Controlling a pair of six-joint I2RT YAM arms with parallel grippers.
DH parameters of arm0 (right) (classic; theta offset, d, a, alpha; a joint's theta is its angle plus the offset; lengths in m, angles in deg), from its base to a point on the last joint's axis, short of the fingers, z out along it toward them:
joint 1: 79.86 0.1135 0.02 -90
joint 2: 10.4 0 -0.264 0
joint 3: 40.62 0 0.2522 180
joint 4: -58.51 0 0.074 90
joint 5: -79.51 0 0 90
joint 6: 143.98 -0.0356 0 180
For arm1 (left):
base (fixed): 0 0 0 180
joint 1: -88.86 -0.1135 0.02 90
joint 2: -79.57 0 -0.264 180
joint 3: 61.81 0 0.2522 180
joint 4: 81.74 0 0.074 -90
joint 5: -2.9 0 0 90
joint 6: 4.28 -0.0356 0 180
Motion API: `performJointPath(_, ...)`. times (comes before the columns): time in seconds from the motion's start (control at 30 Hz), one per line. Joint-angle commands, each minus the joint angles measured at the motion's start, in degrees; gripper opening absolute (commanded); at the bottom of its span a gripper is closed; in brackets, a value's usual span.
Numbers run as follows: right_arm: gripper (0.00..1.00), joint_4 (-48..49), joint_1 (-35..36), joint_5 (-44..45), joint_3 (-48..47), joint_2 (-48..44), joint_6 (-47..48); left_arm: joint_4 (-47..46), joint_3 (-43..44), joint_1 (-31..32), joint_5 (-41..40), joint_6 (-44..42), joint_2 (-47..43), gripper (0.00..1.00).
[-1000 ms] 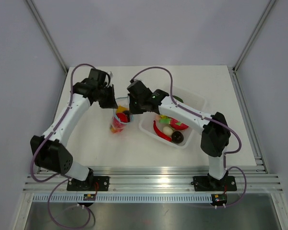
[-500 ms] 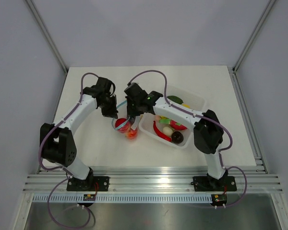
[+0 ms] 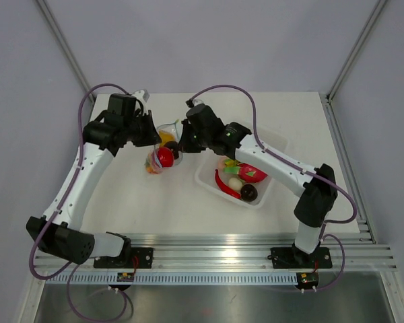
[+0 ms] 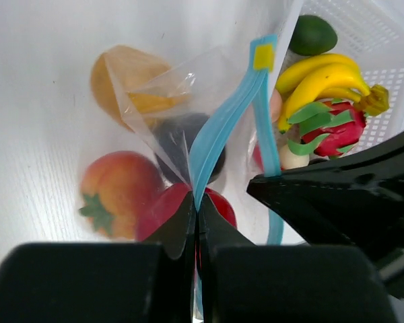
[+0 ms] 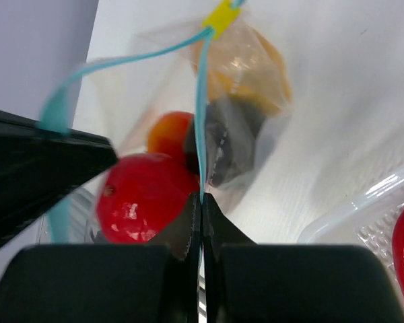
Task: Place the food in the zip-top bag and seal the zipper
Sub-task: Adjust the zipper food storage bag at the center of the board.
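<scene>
Beside the tray (image 3: 277, 142), left gripper (image 4: 196, 202) and right gripper (image 5: 201, 198) pinch zipper (image 4: 222, 128).

We have the zip-top bag (image 3: 163, 147) between our left gripper (image 3: 151, 132) and our right gripper (image 3: 181, 142), over the far middle of the table (image 3: 155, 202). Red and yellow-orange food (image 3: 164, 157) shows inside it. Just right, the white tray (image 3: 276, 142) holds red, pink and dark brown pieces.

Zip-top bag (image 3: 159, 155) now farther back and left, apparently lifted off table (image 3: 121, 195). Left gripper (image 3: 153, 136) and right gripper (image 3: 180, 144) shifted back with it. Left arm stretched out straighter.
</scene>
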State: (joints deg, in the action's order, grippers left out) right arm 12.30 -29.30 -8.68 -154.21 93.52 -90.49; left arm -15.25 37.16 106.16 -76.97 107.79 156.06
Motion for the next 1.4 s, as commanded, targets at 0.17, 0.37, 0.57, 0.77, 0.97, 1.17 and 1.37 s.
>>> performJointPath(0.17,0.0,-0.51,-0.2,-0.14,-0.36,9.09,-0.49,-4.83,-10.58,0.19,-1.78,-0.27,10.34,0.0)
performJointPath(0.37,0.0,2.22,-0.12,1.53,5.87,5.34,-2.16,-5.8,-12.53,0.28,-0.2,-0.35,7.54,0.0)
performJointPath(0.57,0.09,-2.88,-0.2,5.66,3.95,5.68,0.38,-5.35,-11.82,0.37,1.82,-0.09,6.66,0.0)
performJointPath(0.77,0.26,-6.93,-0.12,7.6,2.71,7.17,1.79,-5.8,-11.65,1.07,2.35,0.17,7.18,0.0)
performJointPath(0.97,0.47,-9.12,-0.2,7.95,-0.18,10.24,3.64,-5.97,-10.68,2.21,2.7,0.17,8.15,0.0)
performJointPath(1.17,0.47,-13.6,-0.2,11.29,-5.71,15.25,5.4,-5.27,-8.92,3.18,2.79,-0.27,8.76,0.0)
performJointPath(1.37,0.71,-13.88,-0.2,12.7,-7.83,17.72,6.45,-5.27,-8.83,3.53,3.4,-0.62,9.29,0.0)
